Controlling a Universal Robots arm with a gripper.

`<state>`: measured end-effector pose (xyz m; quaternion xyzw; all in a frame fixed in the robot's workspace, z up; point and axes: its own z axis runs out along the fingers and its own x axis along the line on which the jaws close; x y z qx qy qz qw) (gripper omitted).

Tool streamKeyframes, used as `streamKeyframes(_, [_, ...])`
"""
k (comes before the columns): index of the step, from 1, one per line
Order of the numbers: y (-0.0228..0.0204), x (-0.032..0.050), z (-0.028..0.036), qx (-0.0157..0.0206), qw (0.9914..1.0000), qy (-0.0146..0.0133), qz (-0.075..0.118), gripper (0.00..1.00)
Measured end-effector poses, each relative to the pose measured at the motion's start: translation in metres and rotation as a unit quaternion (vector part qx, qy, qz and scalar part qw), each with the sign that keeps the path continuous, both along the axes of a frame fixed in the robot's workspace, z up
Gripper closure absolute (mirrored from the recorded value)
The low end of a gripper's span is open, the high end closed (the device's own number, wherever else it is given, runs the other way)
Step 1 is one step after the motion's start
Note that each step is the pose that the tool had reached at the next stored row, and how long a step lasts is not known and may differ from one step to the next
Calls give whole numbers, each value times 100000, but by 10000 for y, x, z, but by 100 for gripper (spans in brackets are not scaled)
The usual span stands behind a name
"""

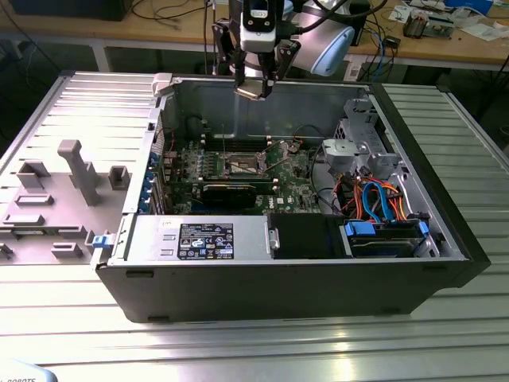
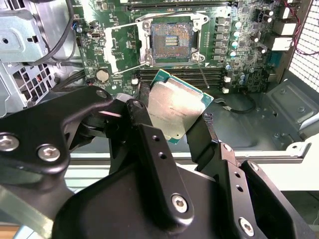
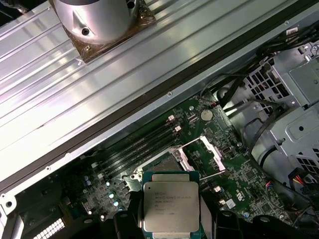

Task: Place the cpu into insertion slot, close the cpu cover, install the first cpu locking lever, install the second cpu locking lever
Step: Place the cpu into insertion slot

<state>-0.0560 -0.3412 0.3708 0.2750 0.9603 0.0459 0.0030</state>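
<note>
High above the insertion slot (image 2: 171,40), the gripper (image 2: 173,114) pinches the cpu (image 2: 180,105) between its jaws

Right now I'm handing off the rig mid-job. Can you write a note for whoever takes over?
Gripper: shut on the cpu, held in the air over the open computer case.
Insertion slot: empty, on the green board beneath the cpu.
Cpu cover: swung open beside the slot.
Done: cpu is in hand.
Left: cpu not yet seated, cover not closed, neither locking lever installed.
</note>
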Motion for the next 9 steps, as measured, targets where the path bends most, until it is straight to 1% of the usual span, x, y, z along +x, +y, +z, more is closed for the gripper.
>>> streamKeyframes(9, [0,0,0,1,99998,1,-645,46])
